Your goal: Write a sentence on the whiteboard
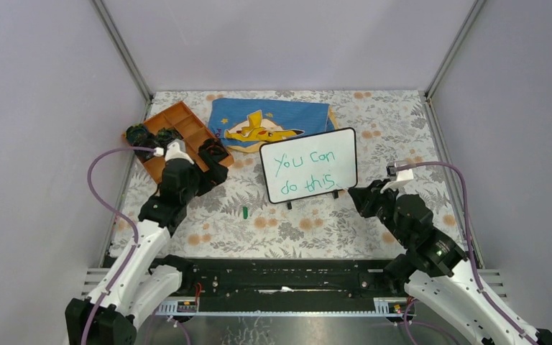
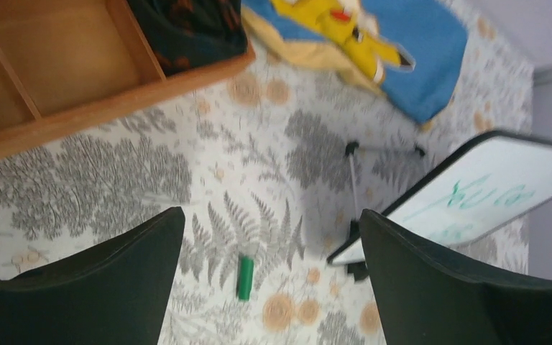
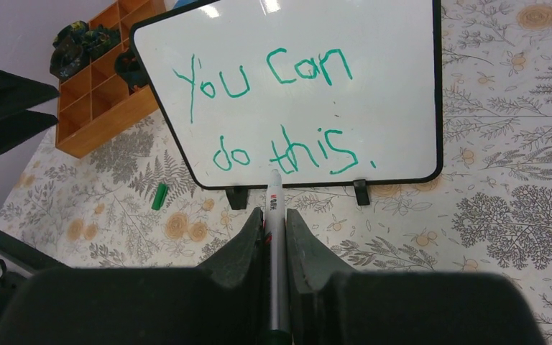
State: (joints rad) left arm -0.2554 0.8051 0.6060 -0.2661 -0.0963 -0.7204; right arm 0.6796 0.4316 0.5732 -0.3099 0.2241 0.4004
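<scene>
Left gripper [image 2: 272, 223] hovered beside wooden tray [image 1: 180, 118], jaws wide apart, empty. Green cap [image 1: 245, 211] lay on table. Whiteboard [image 1: 341, 147] stood mid-table before blue cloth [image 1: 295, 115], green sentence [image 3: 287, 154] on it. Right gripper [image 3: 274, 219] clamped on marker [image 3: 274, 190], tip at board's lower edge.

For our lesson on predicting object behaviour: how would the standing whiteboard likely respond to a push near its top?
The whiteboard stands tilted on small black feet, so a high push may well tip or skid it. It looks thin and framed, so it is likely stiff and light. Its glossy face may be slippery.
</scene>
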